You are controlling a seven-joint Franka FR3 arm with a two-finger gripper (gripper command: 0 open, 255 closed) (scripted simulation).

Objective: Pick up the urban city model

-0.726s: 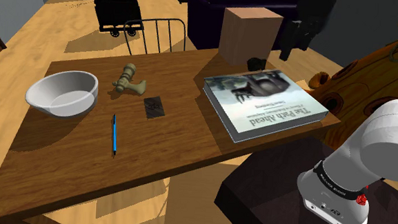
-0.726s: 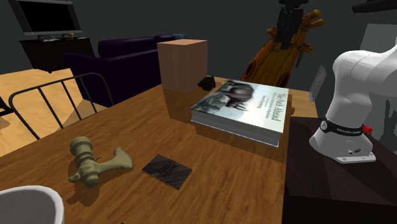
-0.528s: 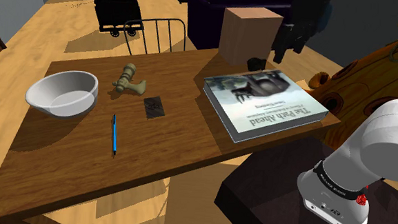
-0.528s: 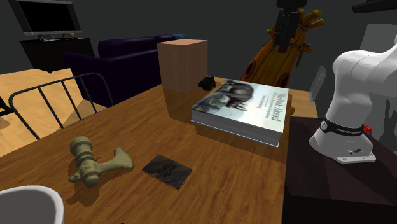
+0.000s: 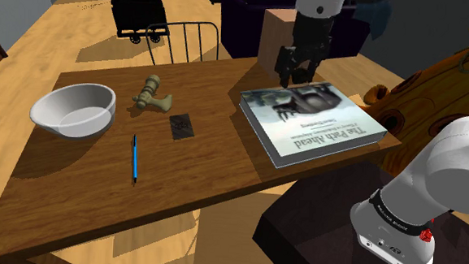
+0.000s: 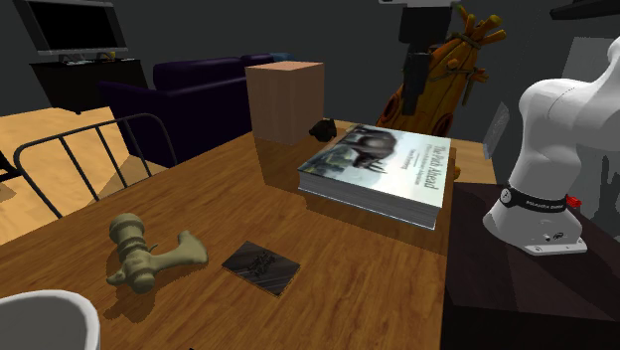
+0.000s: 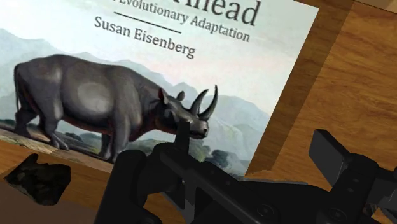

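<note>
Black gripper (image 5: 295, 79), fingers apart and empty, hangs over the book's (image 5: 315, 122) far end; I see the city model (image 5: 181, 126) well apart.

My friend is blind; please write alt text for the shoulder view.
A robot arm's black jaws hang near the far end of a big book on a wooden table, beside a brown box. Elsewhere on it lie a white bowl, blue pen, beige figurine and dark tile.

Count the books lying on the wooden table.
1. The large thick book with a rhinoceros on its cover lies flat at the table's end on the shoulder view's right, beside the tall brown box. That box could hide something behind it.
</note>
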